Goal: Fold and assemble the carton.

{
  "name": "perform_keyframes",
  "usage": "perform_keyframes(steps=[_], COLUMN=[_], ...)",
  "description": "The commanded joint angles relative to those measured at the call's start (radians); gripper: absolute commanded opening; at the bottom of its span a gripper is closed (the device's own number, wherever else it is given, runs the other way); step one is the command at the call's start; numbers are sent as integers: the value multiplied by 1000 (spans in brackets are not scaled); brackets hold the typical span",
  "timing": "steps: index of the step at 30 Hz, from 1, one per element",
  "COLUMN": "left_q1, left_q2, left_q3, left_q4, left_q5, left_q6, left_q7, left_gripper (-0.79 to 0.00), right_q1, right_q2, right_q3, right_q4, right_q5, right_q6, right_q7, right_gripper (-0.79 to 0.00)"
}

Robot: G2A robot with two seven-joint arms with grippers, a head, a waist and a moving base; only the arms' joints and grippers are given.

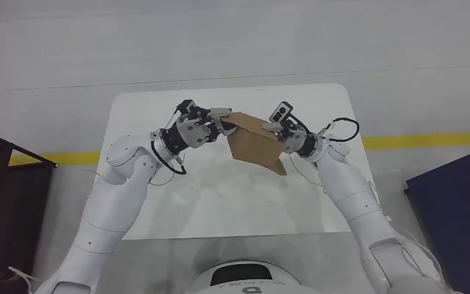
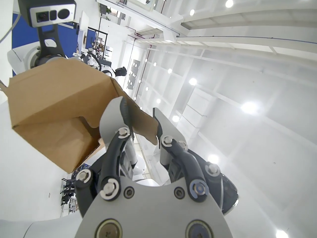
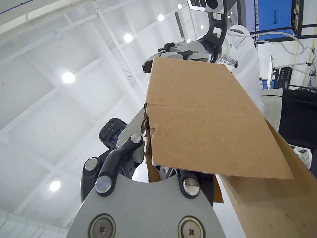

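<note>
Above the desk, my left fingers pinch the carton by a flap; my right fingers clamp its opposite edge. I'd best grip firmly and fold along the crease.

plain brown cardboard carton, partly folded, flaps still loose, tilted in mid-air.

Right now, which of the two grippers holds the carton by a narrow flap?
The left gripper: a narrow flap of the carton lies between its fingers. The right gripper takes the carton at a broad panel's torn edge instead.
</note>
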Motion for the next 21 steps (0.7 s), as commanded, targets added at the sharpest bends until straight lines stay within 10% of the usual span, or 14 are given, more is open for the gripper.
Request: perform_keyframes(steps=[1, 17, 21], left_q1=[5, 68, 79], left_q2=[3, 41, 52], left_q3=[-7, -89, -110], left_q4=[-7, -82, -98], left_q5=[8, 129, 162], left_q6=[14, 216, 248], left_q7=[1, -35, -55], left_gripper=[-785, -779, -656], right_q1=[0, 6, 7], right_q2=[1, 2, 3], right_q3=[1, -6, -10], right_q4=[2, 13, 12], right_q5=[1, 2, -7], right_q6=[1, -2, -3], right_q7=[0, -14, -21], right_gripper=[-785, -785, -785])
